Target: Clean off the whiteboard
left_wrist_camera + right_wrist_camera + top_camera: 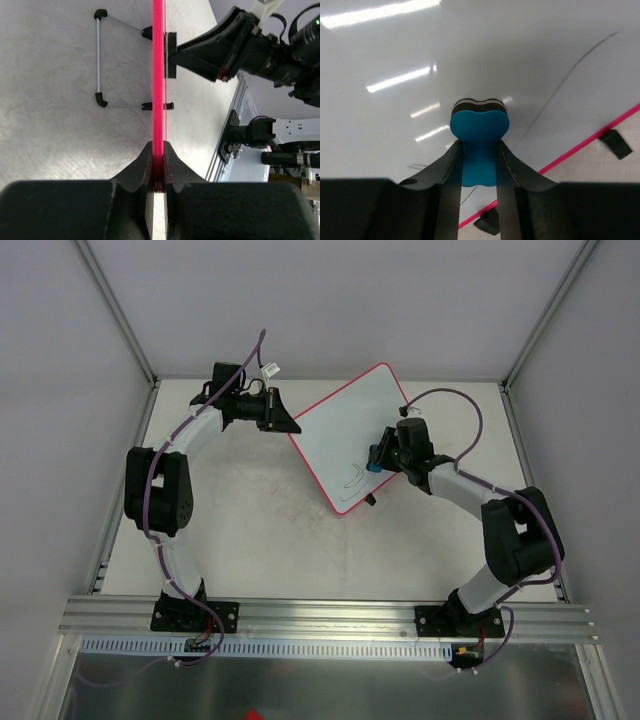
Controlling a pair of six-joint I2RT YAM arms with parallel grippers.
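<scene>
The whiteboard (350, 435) lies tilted at the table's far middle, white with a pink-red rim, with thin dark curved lines near its front corner. My left gripper (290, 425) is shut on its left rim; the left wrist view shows the pink edge (158, 75) pinched between the fingers (142, 167). My right gripper (378, 455) is shut on the blue bone-shaped eraser (479, 145), whose dark pad presses on the whiteboard surface (395, 125). A dark line (560, 85) runs to the right of the eraser.
A wire stand with black tips (100, 65) shows behind the board in the left wrist view. Black feet (615, 142) stick out beyond the board's pink rim. An aluminium rail (330, 615) runs along the near table edge, and grey walls enclose the table.
</scene>
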